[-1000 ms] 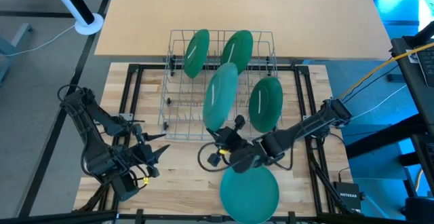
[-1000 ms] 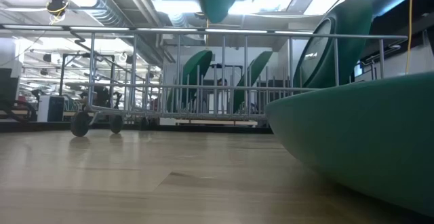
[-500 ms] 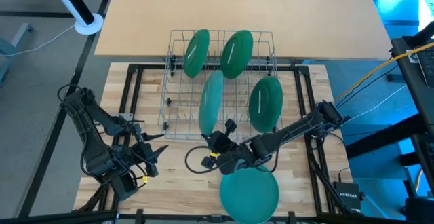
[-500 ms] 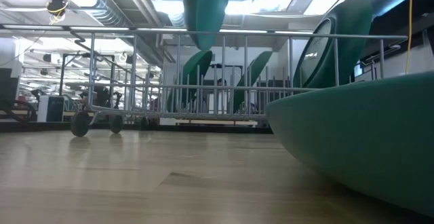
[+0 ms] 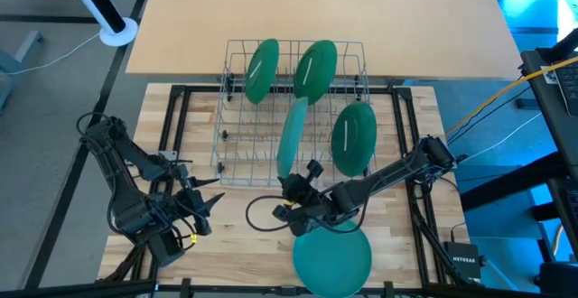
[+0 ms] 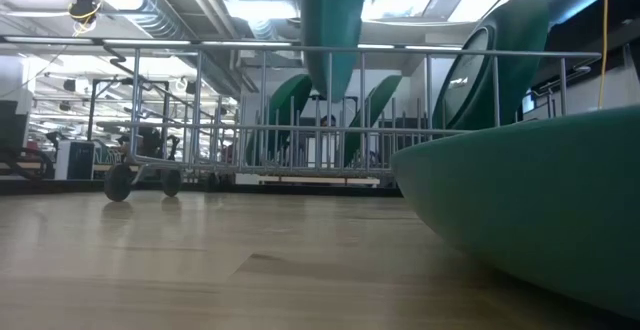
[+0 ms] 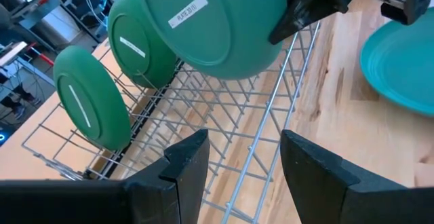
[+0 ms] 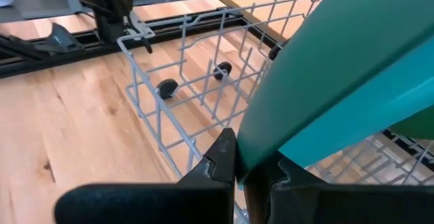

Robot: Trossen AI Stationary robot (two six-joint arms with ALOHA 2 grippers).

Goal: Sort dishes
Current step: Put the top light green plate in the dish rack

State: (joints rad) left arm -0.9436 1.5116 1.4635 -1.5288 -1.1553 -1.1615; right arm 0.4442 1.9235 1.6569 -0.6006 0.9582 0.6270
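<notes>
My right gripper (image 5: pixel 294 188) is shut on a teal plate (image 5: pixel 291 140) that stands on edge over the middle of the wire rack (image 5: pixel 237 167). In the low view this plate (image 6: pixel 333 30) reaches below the rack's top rail (image 6: pixel 200 44). Three green plates (image 5: pixel 262 69) (image 5: pixel 314 70) (image 5: pixel 353 137) lean upright between the rack's wires. Another teal plate (image 5: pixel 332 257) lies flat on the table near its near edge. My left gripper (image 5: pixel 206 204) waits open left of the rack, touching nothing. My right gripper pinches the held plate's rim (image 8: pixel 266 155) between its two fingers (image 8: pixel 218 161), one on each face. The fingers come about level from the right onto the plate's near edge. The plate is upright, edge-on from above; whether its lower edge touches the rack wires, I cannot tell.
The rack has small wheels (image 6: pixel 118 182) at its left end and free slots on its left half (image 5: pixel 244 135). A lighter tabletop (image 5: pixel 316 18) lies beyond the rack. Cables (image 5: pixel 262 217) loop by the right gripper. Bare wood (image 5: pixel 235 244) shows between the two grippers.
My right gripper has turned the held plate from a tilted, face-showing pose to edge-on and lowered it; its lower edge has dropped from above the rack's top rail to below it. The gripper stayed shut on the rim. The left arm kept still.
</notes>
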